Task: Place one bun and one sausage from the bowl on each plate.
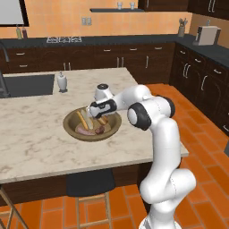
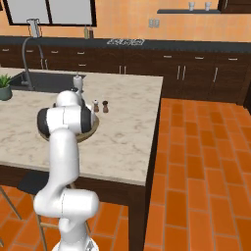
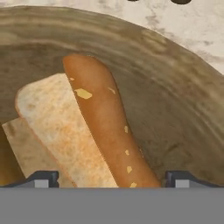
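The gripper [image 3: 112,178] hangs low inside the bowl [image 1: 71,129] at centre frame, jaws spread wide and empty, straddling the bun [image 3: 94,131] so its fingers can close across the roll's width. A sausage [image 1: 85,130] lies at the bowl's lower left.

Kitchen island with a pale marbled countertop [image 1: 40,147]. A brown wooden bowl [image 1: 71,129] rests directly on it near centre. At the bowl's 11 o'clock in the left base view stands a white dispenser bottle [image 1: 62,82]. In the right base view, two small shakers [image 2: 100,106] stand at the bowl's 1 o'clock.
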Tool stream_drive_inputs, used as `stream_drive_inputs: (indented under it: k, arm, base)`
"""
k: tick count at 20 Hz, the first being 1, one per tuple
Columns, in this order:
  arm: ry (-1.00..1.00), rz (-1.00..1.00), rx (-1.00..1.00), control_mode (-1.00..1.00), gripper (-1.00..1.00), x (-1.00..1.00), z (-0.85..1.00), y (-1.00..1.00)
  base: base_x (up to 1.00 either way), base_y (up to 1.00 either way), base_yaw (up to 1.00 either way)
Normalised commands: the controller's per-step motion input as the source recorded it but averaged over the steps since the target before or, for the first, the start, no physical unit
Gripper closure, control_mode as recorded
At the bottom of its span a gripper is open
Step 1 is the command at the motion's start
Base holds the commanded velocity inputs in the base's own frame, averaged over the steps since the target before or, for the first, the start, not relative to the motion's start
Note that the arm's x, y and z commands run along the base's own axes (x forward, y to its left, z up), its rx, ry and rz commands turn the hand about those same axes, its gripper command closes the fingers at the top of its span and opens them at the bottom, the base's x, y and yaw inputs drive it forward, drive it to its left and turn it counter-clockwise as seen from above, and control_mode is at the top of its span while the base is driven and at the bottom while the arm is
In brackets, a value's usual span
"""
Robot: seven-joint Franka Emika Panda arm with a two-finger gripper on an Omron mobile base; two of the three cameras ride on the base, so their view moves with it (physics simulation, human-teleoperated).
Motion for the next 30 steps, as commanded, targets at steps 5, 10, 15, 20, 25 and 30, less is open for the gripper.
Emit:
stream_drive_inputs:
  k: [5, 10, 15, 20, 25, 30]
  arm:
    - [0.00, 0.00, 0.00, -1.00, 1.00, -0.44, 0.77, -0.05]
    - [0.03, -0.12, 0.03, -1.00, 1.00, -0.68, 0.85, -0.19]
    - [0.09, -0.29, 0.09, -1.00, 1.00, -0.78, 0.30, -0.80]
    - [0.12, -0.35, 0.16, -1.00, 1.00, -1.00, 0.45, -0.64]
    - [0.09, -0.30, 0.06, -1.00, 1.00, -1.00, 0.36, -0.30]
    - [0.04, -0.26, 0.00, -1.00, 1.00, -0.99, 0.22, 0.00]
  base:
    - [0.00, 0.00, 0.00]
    - [0.00, 0.00, 0.00]
    - [0.00, 0.00, 0.00]
    - [0.00, 0.00, 0.00]
    - [0.00, 0.00, 0.00]
    - [0.00, 0.00, 0.00]
